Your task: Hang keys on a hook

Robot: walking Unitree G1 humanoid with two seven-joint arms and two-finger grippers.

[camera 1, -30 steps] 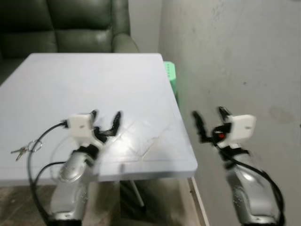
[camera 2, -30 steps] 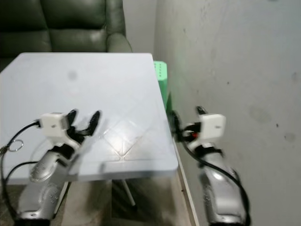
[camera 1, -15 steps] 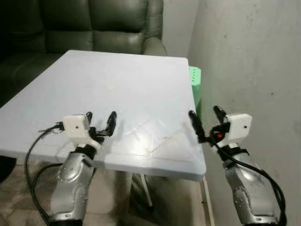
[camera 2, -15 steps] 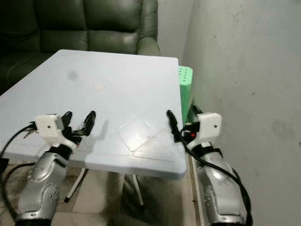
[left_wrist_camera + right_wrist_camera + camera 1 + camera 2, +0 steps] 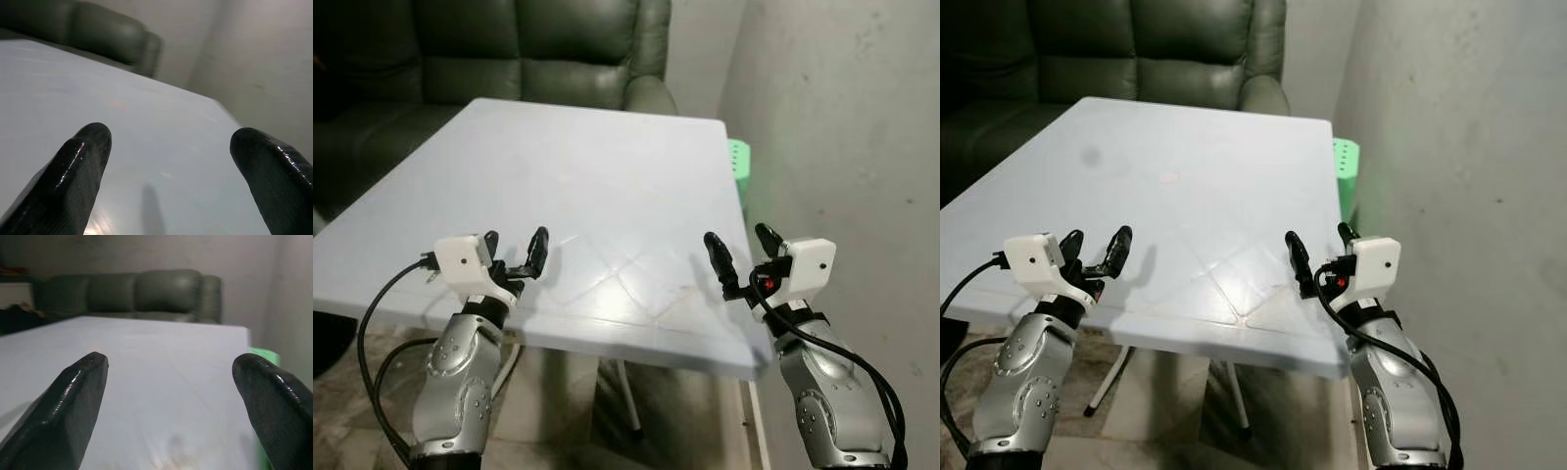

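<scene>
Hovering over near desk edge, lower left of frame: left pincer [image 5: 514, 252], fingers spread wide, gripping nothing. Lower right, at desk's near right corner: right pincer [image 5: 739, 253], also spread wide, gripping nothing. Both silver arms rising from bottom of frame, black cables looping beside them. White desk [image 5: 587, 186] stretching through centre, glare patch showing on near part. Green stool [image 5: 738, 164] peeking past desk's right edge by grey wall [image 5: 852, 127]. Dark green sofa [image 5: 529, 49] sitting across top. Keys, hook: cannot tell where.
</scene>
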